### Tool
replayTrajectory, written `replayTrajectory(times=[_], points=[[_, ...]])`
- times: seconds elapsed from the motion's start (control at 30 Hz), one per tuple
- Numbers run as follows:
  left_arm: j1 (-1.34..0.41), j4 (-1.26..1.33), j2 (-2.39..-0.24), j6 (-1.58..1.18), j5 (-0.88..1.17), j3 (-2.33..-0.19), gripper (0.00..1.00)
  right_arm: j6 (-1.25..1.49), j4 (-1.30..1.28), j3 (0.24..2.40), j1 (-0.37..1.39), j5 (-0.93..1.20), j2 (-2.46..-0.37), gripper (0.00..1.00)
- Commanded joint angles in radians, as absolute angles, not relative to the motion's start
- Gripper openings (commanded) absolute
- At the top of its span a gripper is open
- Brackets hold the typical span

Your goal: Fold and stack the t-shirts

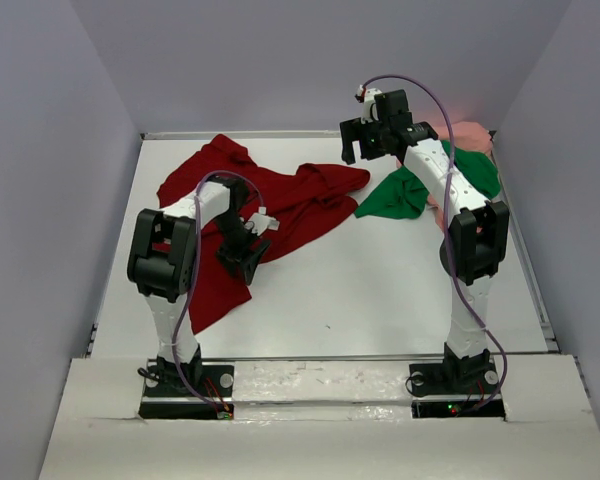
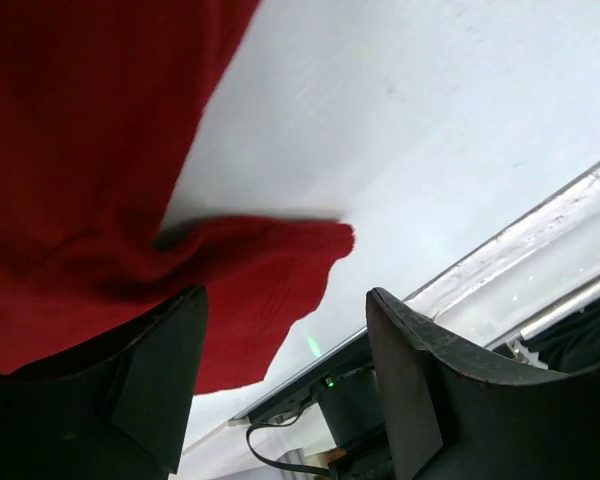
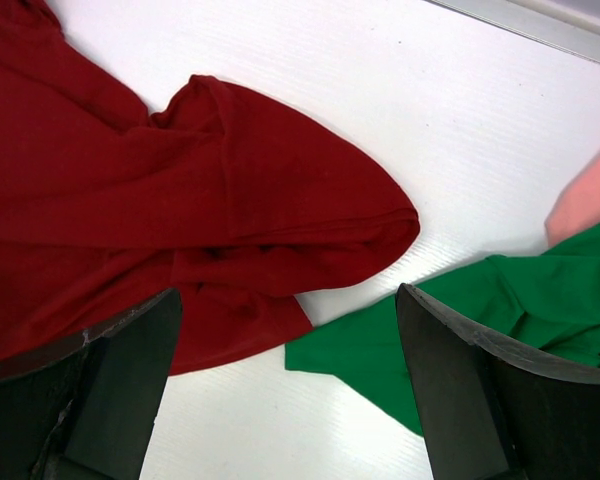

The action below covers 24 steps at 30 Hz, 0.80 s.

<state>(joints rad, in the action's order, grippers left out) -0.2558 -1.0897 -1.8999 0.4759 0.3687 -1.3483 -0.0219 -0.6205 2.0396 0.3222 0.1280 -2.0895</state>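
Three shirts are lying loose on the white desk (image 1: 380, 290), none of them folded or stacked.

The dark red shirt (image 1: 300, 200) takes up the most room. It's a soft matte knit, rumpled, spreading from about 10 o'clock in toward the middle of the top view. One long flap runs down to about 8 o'clock next to the left arm.

The bright green shirt (image 1: 400, 195) is bunched up at about 1 o'clock. It has a pointy corner pushed right up to the red one's rounded, doubled-over fold, but I can't tell if they actually touch.

The pale pink shirt (image 1: 470, 133) is a crumpled lump in the far corner, roughly 1 o'clock, partly hidden behind the right arm and up against the green one.

The left tool (image 1: 245, 265) sits low over the red flap with its jaws apart and nothing between them. In its wrist view the red hem ends in a squarish corner just beyond the jaws.

The right tool (image 1: 365, 145) is up off the desk around 12 to 1 o'clock, spread wide and holding nothing. The red fold and the green corner are below it.

Up close the desk surface looks smooth with faint ribbing.
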Motion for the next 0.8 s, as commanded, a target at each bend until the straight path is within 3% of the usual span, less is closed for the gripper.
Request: replayTrajectory(times=[0.0, 0.17, 0.47, 0.77], points=[[-0.275, -1.131, -1.927, 0.546, 0.459, -1.407, 0.74, -0.020, -0.589, 2.082, 0.328, 0.129, -2.069, 0.93], [-0.288, -1.128, -2.023, 0.571, 0.506, -1.437, 0.74, -0.026, -0.589, 2.082, 0.328, 0.118, -2.074, 0.93], [-0.310, -1.100, -2.048, 0.492, 0.370, -1.350, 0.74, -0.034, -0.589, 2.075, 0.328, 0.112, -2.072, 0.93], [-0.324, -1.137, -1.984, 0.422, 0.184, -1.437, 0.75, -0.037, -0.584, 2.066, 0.328, 0.115, -2.059, 0.93]])
